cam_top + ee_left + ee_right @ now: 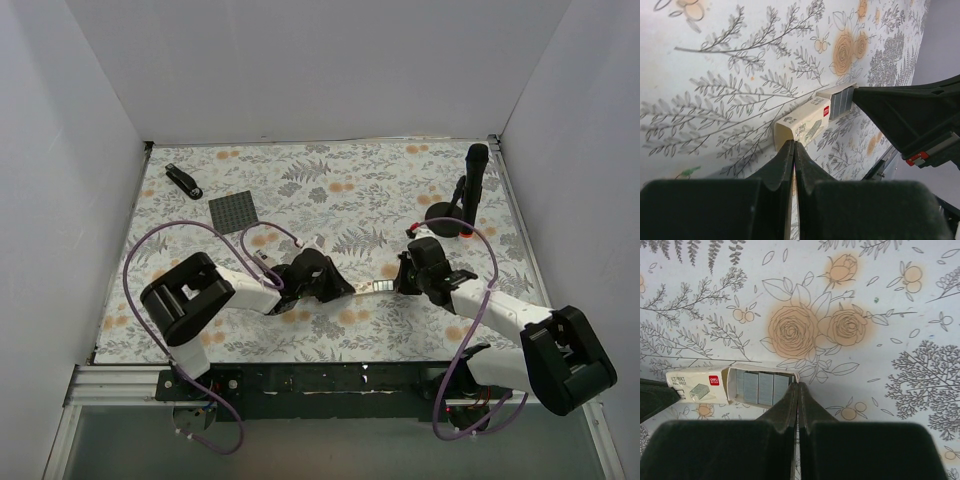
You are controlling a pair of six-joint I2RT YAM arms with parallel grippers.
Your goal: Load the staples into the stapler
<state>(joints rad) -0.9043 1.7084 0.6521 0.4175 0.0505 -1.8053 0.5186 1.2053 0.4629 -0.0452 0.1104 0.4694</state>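
Left tool [792, 145] closed, tips touching end of whitish staple box [802, 127]; unclear whether pinching card. Right tool [798, 386] closed, tips touching box's open end, staples [760, 388] showing inside. Box lying between tools on floral tabletop [330, 190]. Stapler [183, 181] lying well apart, far-left corner.

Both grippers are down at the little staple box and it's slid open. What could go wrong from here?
1. The staples lie bare in the tray, which sticks out of the box sleeve. A further pull could free the tray and scatter them.
2. The left gripper and right gripper are shut with only their tips at the box ends, so either may slip off.
3. The stapler lies far off at the back left, a long carry.
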